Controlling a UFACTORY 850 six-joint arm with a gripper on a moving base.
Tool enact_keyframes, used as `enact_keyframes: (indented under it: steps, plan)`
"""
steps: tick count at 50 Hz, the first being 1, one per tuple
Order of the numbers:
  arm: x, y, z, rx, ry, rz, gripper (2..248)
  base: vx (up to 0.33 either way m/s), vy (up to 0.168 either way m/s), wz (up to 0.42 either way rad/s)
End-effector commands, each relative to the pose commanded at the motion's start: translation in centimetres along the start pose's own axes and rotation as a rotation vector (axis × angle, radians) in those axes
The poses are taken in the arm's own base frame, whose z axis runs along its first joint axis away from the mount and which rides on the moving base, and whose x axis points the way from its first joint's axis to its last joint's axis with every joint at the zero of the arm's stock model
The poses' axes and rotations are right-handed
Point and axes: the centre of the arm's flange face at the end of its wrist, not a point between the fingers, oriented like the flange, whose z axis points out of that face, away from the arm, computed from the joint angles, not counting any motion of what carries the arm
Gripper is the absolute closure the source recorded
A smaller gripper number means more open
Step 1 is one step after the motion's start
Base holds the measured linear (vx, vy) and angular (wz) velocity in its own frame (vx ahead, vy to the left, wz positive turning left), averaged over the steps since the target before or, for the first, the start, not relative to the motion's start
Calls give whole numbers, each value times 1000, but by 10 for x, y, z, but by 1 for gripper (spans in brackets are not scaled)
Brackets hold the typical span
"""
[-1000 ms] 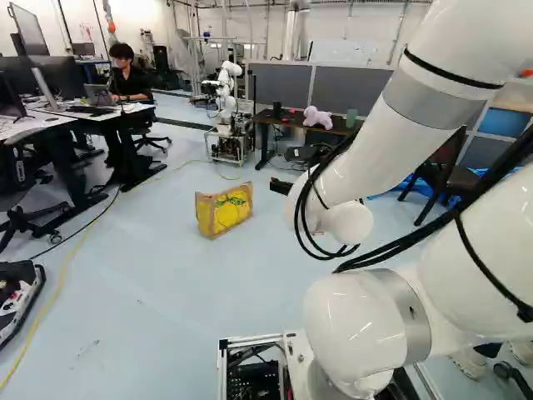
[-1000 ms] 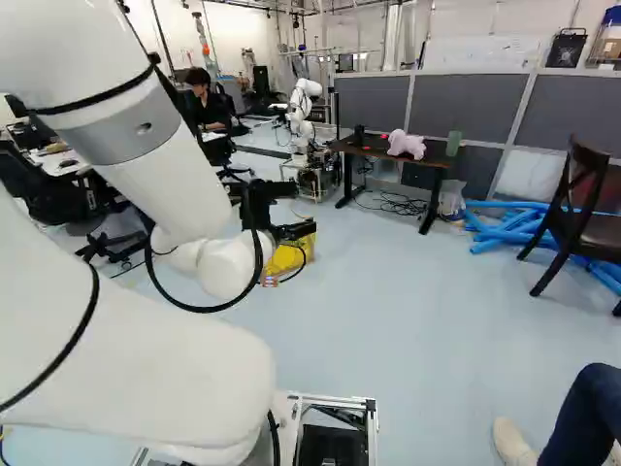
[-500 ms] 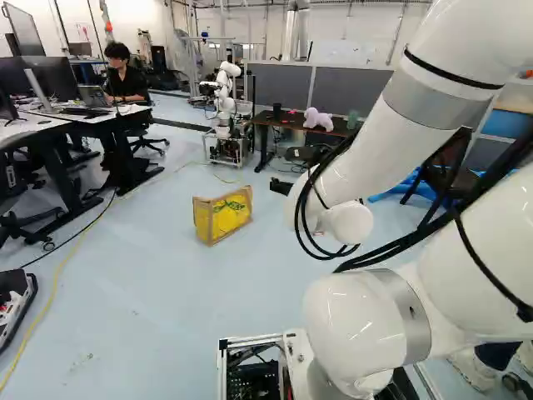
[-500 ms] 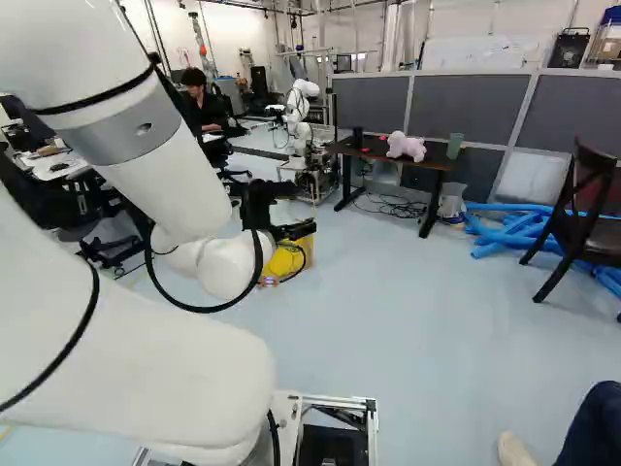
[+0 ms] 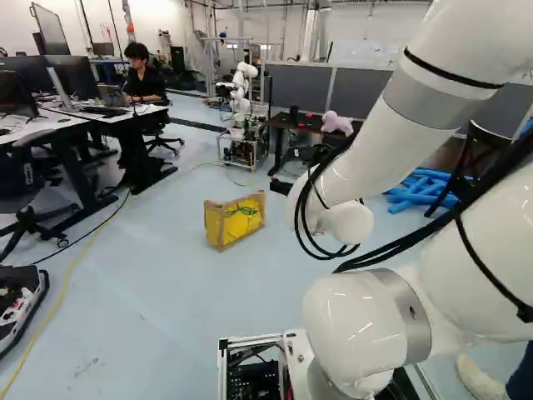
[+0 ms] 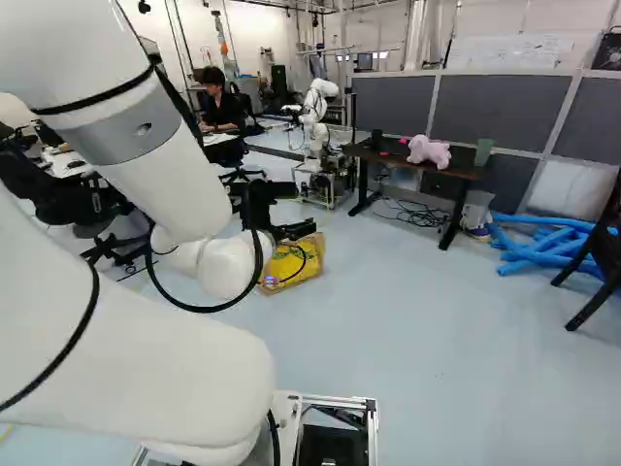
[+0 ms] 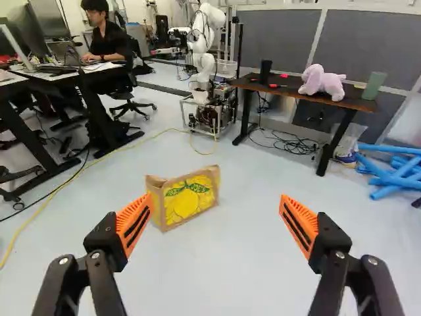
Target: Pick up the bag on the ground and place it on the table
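Note:
The brown bag with a yellow printed side [image 5: 235, 220] stands on the floor ahead of the arm. My gripper [image 6: 291, 231] hangs above floor height, partly overlapping the bag [image 6: 312, 260] in the right base view. In the wrist view, the gripper [image 7: 214, 201] is open, its orange pads wide apart with nothing gripped; the bag [image 7: 187, 201] appears ahead, closer to one finger's side, apart from both. The dark brown table [image 7: 358, 104] stands farther off, bearing a pink plush toy [image 7: 322, 83], a black cup [image 7: 265, 71] and a green cup [image 7: 373, 85].
Another robot [image 7: 204, 56] stands on a cart beside the table. Blue tubes [image 6: 548, 248] and a dark chair [image 6: 606, 248] are at the right of the right base view. Desks [image 5: 125, 115] flank the left side. Loose cables [image 7: 286, 143] lie under the table; a yellow cable [image 5: 62, 279] crosses the floor.
The base has moved, turning left: the whole scene has shifted right in both base views, and the bag looks slightly nearer. The arm keeps its pose above its joint.

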Motion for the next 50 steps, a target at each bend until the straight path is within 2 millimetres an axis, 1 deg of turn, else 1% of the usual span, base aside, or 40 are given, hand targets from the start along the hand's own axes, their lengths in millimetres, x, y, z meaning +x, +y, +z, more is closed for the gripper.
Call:
enact_keyframes:
  steps: [23, 38, 50]
  plan:
    - [0, 0, 0, 0, 0, 0, 3, 170, 40, 173]
    - [0, 0, 0, 0, 0, 0, 3, 194, 79, 173]
    - [0, 0, 0, 0, 0, 0, 3, 207, 57, 29]
